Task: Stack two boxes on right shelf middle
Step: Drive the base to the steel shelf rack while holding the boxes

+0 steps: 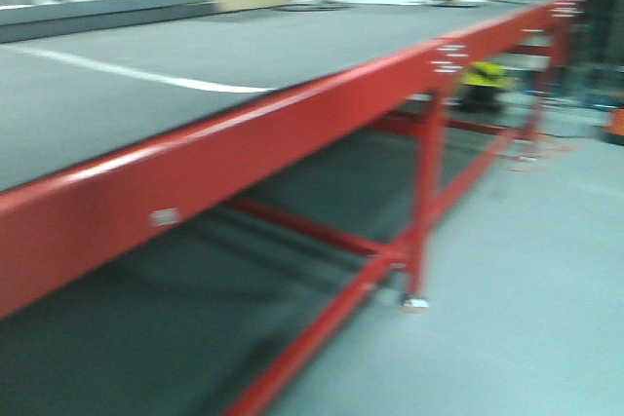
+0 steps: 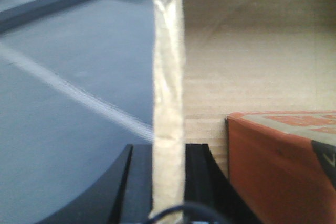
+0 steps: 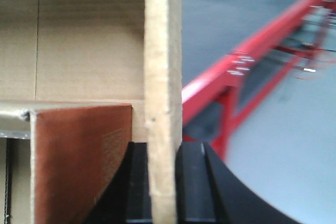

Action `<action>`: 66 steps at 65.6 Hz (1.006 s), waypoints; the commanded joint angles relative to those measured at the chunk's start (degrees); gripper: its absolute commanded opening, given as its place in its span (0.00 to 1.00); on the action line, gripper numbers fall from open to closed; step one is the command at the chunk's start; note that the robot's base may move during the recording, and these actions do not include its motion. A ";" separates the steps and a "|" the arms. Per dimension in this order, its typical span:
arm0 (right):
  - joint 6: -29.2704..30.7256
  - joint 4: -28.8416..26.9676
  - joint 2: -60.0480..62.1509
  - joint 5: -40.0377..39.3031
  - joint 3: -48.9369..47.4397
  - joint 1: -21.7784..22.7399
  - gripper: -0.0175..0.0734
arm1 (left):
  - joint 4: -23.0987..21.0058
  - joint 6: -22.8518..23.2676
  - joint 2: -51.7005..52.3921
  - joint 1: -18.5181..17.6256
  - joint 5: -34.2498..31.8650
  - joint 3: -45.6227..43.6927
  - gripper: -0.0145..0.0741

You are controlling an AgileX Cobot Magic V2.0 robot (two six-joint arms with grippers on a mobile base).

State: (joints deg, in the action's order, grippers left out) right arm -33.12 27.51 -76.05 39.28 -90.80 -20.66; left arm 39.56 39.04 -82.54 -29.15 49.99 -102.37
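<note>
Above the desk [image 1: 195,56], the left hand [image 2: 168,158] and right hand [image 3: 164,156] each pinch opposite walls of the box [image 3: 79,40], seemingly light but bendable.

One red-framed desk [image 1: 292,119] carries one white stripe [image 1: 127,72], and there is one yellow object [image 1: 485,75]. Two end effectors appear, the left end effector [image 2: 168,150] and the right end effector [image 3: 161,148], each with two black fingers [image 2: 137,182]. Each wrist view shows one cardboard box [image 2: 262,51] wall and one orange-red carton [image 2: 278,166].
</note>
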 commanded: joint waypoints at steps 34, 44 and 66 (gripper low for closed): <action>-0.32 2.32 0.99 -2.29 -0.96 0.63 0.03 | 3.19 -0.05 0.60 0.42 -0.47 -0.62 0.04; -0.32 2.32 0.99 -2.29 -0.96 0.63 0.03 | 3.19 -0.05 0.60 0.42 -0.47 -0.62 0.04; -0.32 2.32 0.99 -2.41 -0.96 0.63 0.03 | 3.19 -0.05 0.60 0.42 -0.47 -0.62 0.04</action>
State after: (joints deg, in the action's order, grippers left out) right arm -33.12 27.61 -76.05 39.28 -90.80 -20.66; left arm 39.56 39.04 -82.66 -29.15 49.78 -102.37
